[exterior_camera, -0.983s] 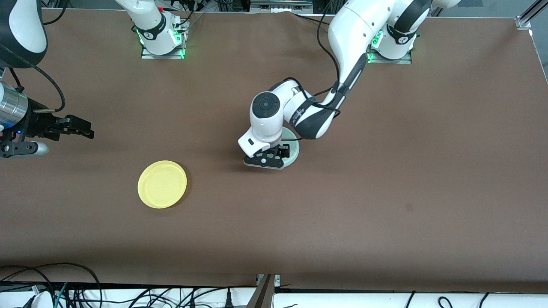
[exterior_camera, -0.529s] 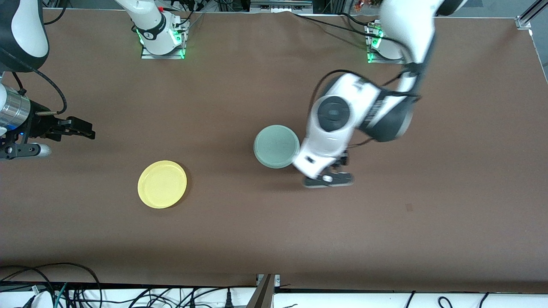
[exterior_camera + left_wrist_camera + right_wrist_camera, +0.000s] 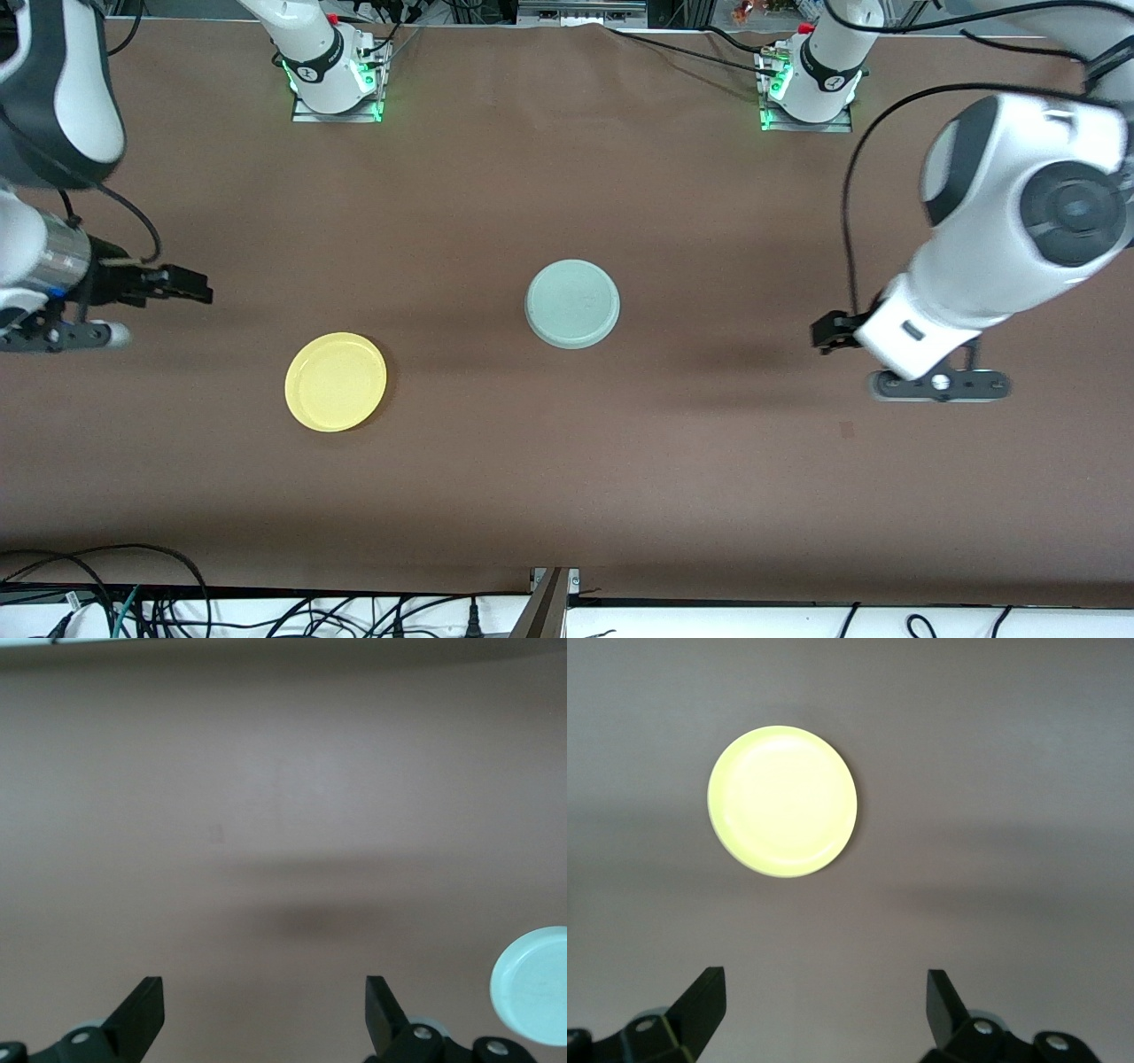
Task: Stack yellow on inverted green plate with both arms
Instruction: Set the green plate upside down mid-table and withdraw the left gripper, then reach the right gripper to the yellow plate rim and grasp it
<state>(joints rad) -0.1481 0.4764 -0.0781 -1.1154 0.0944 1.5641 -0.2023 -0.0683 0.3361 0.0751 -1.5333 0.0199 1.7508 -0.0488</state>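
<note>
The green plate (image 3: 572,303) is lying upside down mid-table, with the yellow plate (image 3: 335,381) sitting well apart from it, nearer the front camera, toward the right arm's end. The left gripper (image 3: 266,1014) is hovering wide and empty over bare table well away from the green plate at its own arm's end. The right gripper (image 3: 824,1008) is hovering wide and empty near the yellow plate.

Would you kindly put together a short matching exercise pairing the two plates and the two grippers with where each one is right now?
Things:
1. yellow plate
2. green plate
3. left gripper
4. right gripper

Places or states:
A. upside down at mid-table
B. open, over bare table toward the left arm's end
C. right way up, nearer the front camera than the other plate
D. open, empty, at the right arm's end of the table

Pairs: 1-C, 2-A, 3-B, 4-D
</note>
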